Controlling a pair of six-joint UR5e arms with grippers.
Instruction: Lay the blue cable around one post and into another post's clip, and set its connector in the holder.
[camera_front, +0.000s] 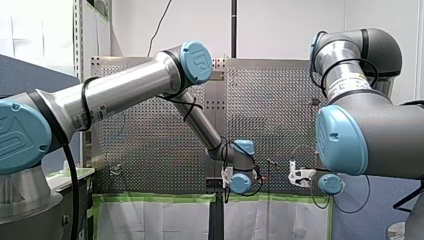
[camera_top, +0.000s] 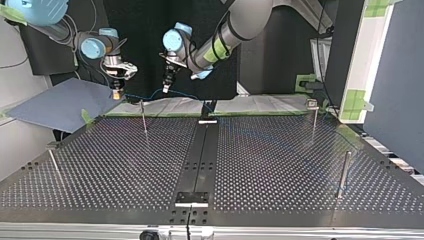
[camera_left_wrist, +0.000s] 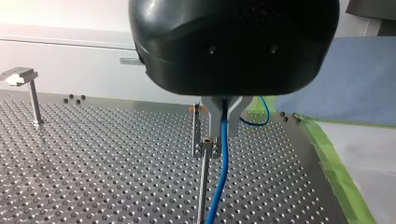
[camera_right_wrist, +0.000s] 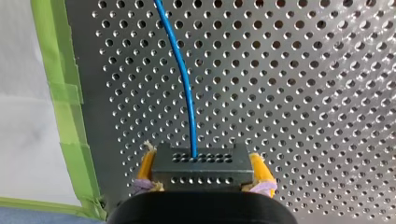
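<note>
Showing the perforated table (camera_top: 280, 165) from across it, the top view reads left to right as follows. At eight o'clock stands a thin post (camera_top: 54, 167). At ten o'clock the right gripper (camera_top: 117, 91) hangs over the far edge, beside a blue sheet (camera_top: 60, 105). Its yellow pads (camera_right_wrist: 258, 169) are clamped on the dark connector (camera_right_wrist: 201, 164), one pad against each end, so the connector is held above the table. The blue cable (camera_right_wrist: 184, 79) leaves the middle of the connector's face and sags across to the left gripper (camera_top: 167, 86) at eleven o'clock. Between the two grippers, nearer the camera, a second post (camera_top: 144, 120) stands upright.

In the left wrist view, the left gripper's metal fingers (camera_left_wrist: 212, 112) are closed on the cable. The cable drops from them just beside a clip (camera_left_wrist: 208, 143) at a post's top, outside it; whether it touches cannot be told. Past the left gripper the cable runs on toward a black block (camera_top: 207, 107) at twelve o'clock on the far edge. Further posts stand at three o'clock (camera_top: 314, 120) and four o'clock (camera_top: 344, 175). Green tape (camera_left_wrist: 334, 163) borders the table's edge.
</note>
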